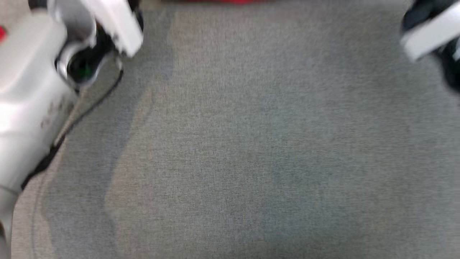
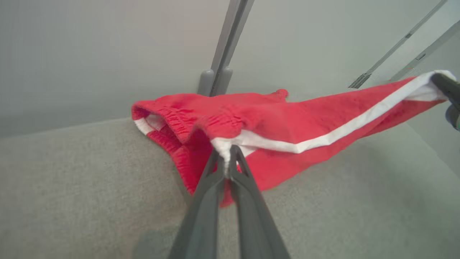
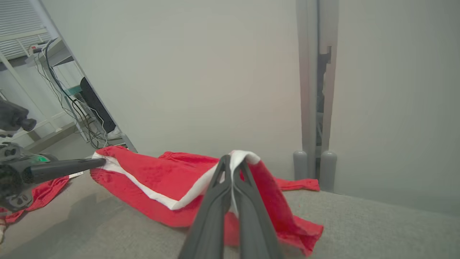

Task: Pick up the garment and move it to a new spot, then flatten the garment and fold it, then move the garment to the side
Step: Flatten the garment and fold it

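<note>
Garment (image 2: 287,122): red, white side stripe (waistband gathered), stretched over grey surface (image 2: 72,187).
Left pincer (image 2: 227,158): clamped on its stripe.
Right pincer (image 3: 231,162): clamped on its stripe.

Red terry-like cloth garment (image 2: 287,122), white trim – grey woven matt tabletop (image 1: 251,162)

The left forearm (image 1: 28,100) is glossy white with faint grey lettering and a thin black cable (image 1: 94,104); the left gripper (image 2: 226,153) has long dark-grey fingers (image 2: 203,216).
</note>
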